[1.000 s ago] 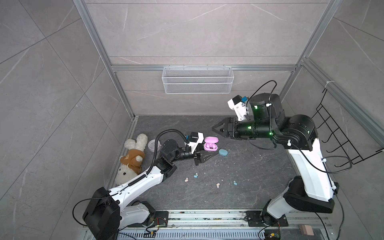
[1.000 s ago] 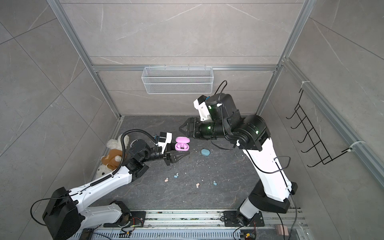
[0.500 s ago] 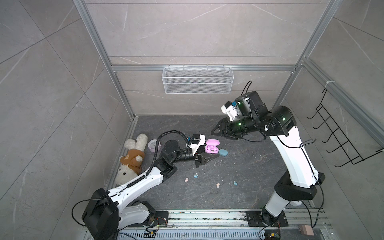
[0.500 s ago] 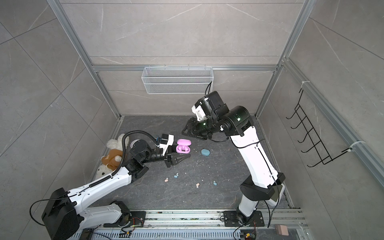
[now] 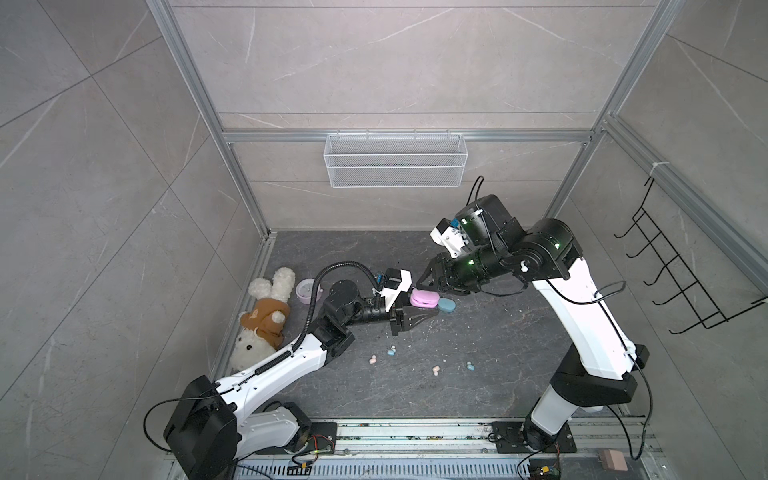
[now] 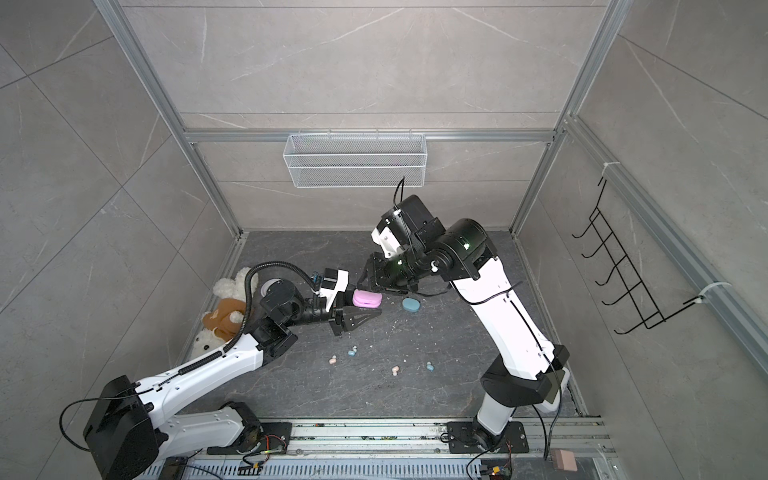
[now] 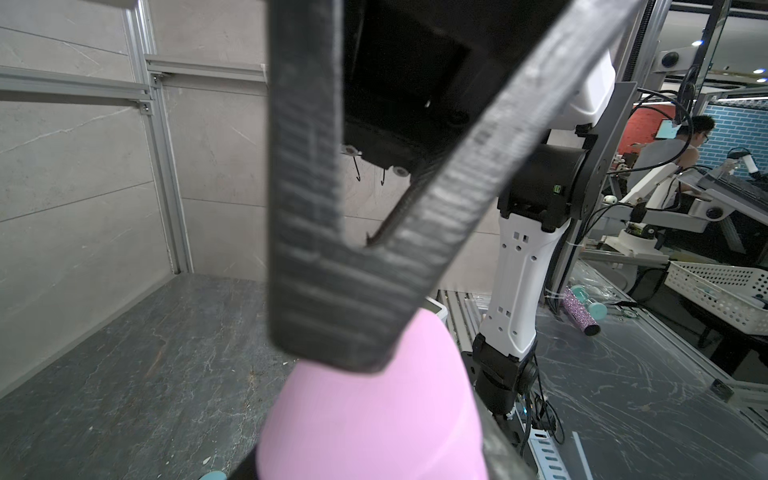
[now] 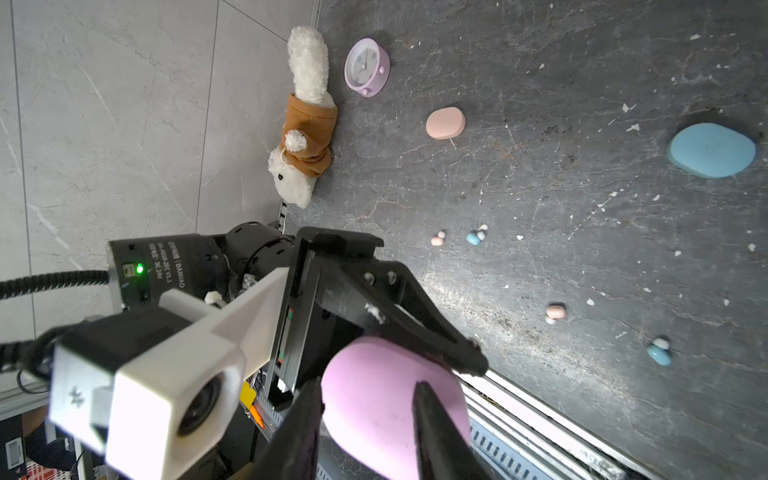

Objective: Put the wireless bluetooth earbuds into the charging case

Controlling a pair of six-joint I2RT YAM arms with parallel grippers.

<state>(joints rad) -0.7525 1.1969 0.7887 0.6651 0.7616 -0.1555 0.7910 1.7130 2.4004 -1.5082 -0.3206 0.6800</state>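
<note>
Dark grey, marble-veined stone floor [image 5: 507, 382] lies under us, strewn with white specks [image 8: 632, 128] and boxed in by pale grey tiled walls [image 5: 374, 62] on an aluminium frame [image 5: 395, 136]. A white wire basket [image 5: 395, 166] hangs on the back wall and a black wire hook rack [image 5: 673, 270] on the right-hand wall.

Along the left wall we see a white plush rabbit in a brown hoodie [image 5: 264, 320], with a small lilac alarm clock [image 5: 304, 287] just beside its ears. In the top left view our left arm's black corrugated cable [image 5: 347, 264] crosses in front of the clock. A peach oval case [image 8: 444, 122] lies closed near the clock and shows only in the right wrist view. A light blue oval case [image 5: 446, 305] lies closed on the floor just beside our grippers.

Our left gripper [image 5: 422, 305] is clamped on a lilac-pink oval plastic charging case [image 5: 424, 297]. Our right gripper [image 5: 420, 283] points at that case from the opposite side. Its two fingers [image 8: 432, 428] stand apart in front of the case's end, and we cannot tell whether they touch it.

Loose on the floor, outside every case, lie a peach-pink plastic earbud [image 5: 373, 360] and a light blue plastic earbud [image 5: 391, 351], close together near our left arm. A second peach-pink earbud [image 5: 435, 370] and a second light blue earbud [image 5: 470, 365] lie nearer our right arm, all well apart from the held case.
</note>
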